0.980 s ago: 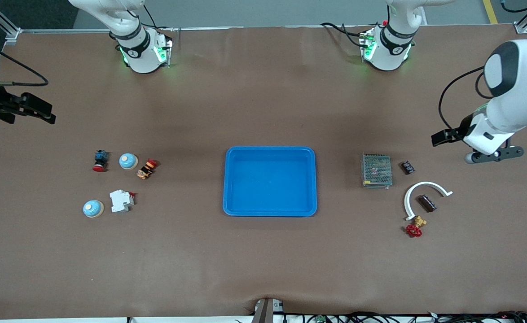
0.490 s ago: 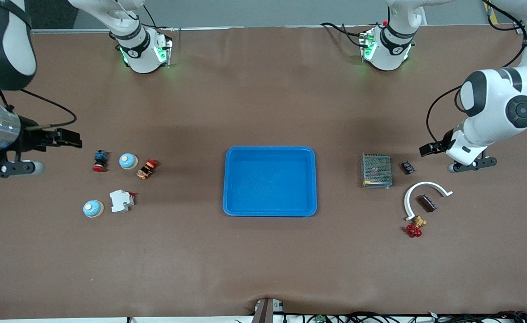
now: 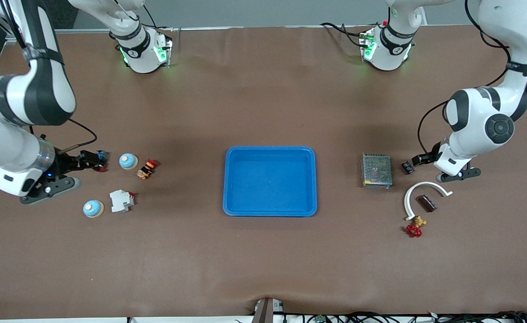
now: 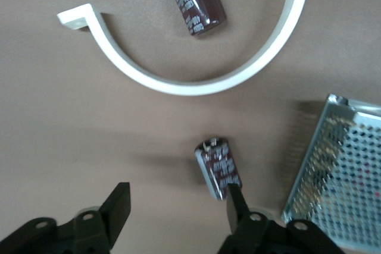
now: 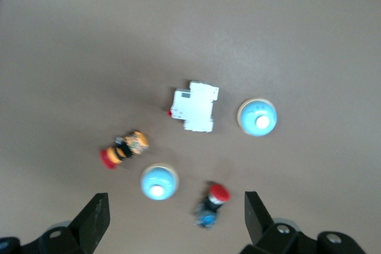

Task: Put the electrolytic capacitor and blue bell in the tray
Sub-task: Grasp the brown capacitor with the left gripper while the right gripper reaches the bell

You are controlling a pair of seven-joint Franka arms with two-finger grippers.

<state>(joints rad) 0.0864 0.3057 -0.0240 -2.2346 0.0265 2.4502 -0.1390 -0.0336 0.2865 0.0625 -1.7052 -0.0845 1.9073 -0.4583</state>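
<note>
Now both arms approach: left gripper (image 4: 175, 206) fingers stand apart, the small capacitor (image 4: 218, 167) against 1 finger, not yet gripped; right gripper (image 5: 175, 218) fingers wide, over red button; blue tray (image 3: 308, 154) empty. Next, center and close

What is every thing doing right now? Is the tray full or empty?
Tray: empty.
Bells: both upright, outside the tray.
Small capacitor: lying down, not gripped.
Long capacitor: lying inside white arc.
Left gripper: open, over small capacitor.
Right gripper: open, over red button.
</note>
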